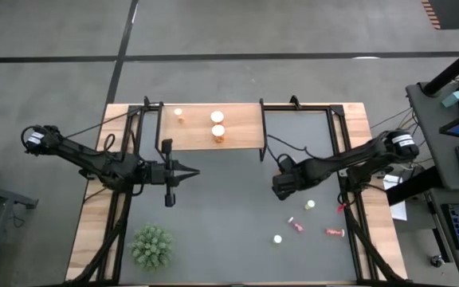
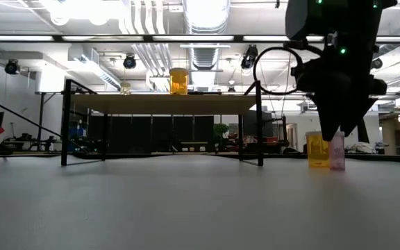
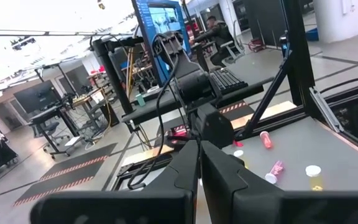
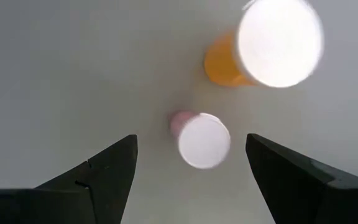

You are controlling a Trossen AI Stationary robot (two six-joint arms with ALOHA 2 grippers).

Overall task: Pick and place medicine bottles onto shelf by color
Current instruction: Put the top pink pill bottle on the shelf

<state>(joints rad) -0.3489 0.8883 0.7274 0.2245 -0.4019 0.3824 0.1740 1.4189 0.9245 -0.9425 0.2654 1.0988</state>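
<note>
Grey table (image 1: 213, 215) | my right gripper (image 4: 191, 171) spread wide, small pink bottle (image 4: 197, 138) upright between fingers, orange bottle (image 4: 260, 50) at 1 o'clock | left gripper (image 1: 188, 172) pinched, idle.

3 bottles (image 1: 217, 116) on shelf (image 1: 245, 127), plant (image 1: 151, 245)

Three orange white-capped bottles (image 1: 217, 126) upright on the wooden shelf (image 1: 245, 127); pink and yellow bottles (image 1: 307, 219) scattered on the table.
</note>
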